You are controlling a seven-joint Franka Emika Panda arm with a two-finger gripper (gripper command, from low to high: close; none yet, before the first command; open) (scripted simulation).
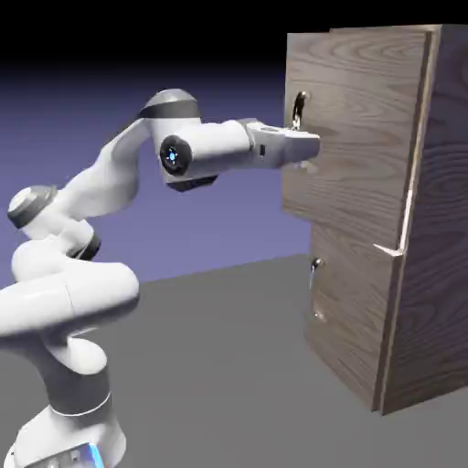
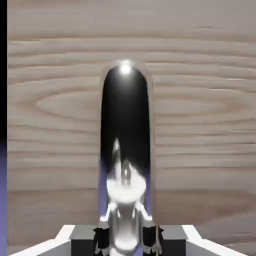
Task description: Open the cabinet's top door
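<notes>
You have the cabinet [image 1: 402, 210] standing tall along the right side of the exterior view, its long axis vertical, its right side cut off by the frame. Its front faces left, toward the arm, and the top door [image 1: 352, 128] fills the upper right of that view; the door's right edge appears to stand slightly proud of the cabinet body above the lower door [image 1: 352, 320], though how far it is ajar is hard to judge. The bar handle [image 1: 299, 111] runs vertically on the door's left part; you see only its upper end, because the pincer [image 1: 311, 155] reaches in level from the left and covers the rest. In the hand view the handle [image 2: 125, 150] rises up the middle of the frame as a dark, shiny bar with a bright highlight near its top, set against horizontal wood grain that fills almost everything else. Your pincer is clamped narrow on that handle: the two fingertips [image 2: 102, 239] at the bottom middle press its lower end from either side, and the reflective metal there blurs where finger ends and handle begins. The lower door's small handle [image 1: 315, 265] shows only as a faint glint. The grey counter [image 1: 228, 366] spreads across the lower part of the exterior view.
</notes>
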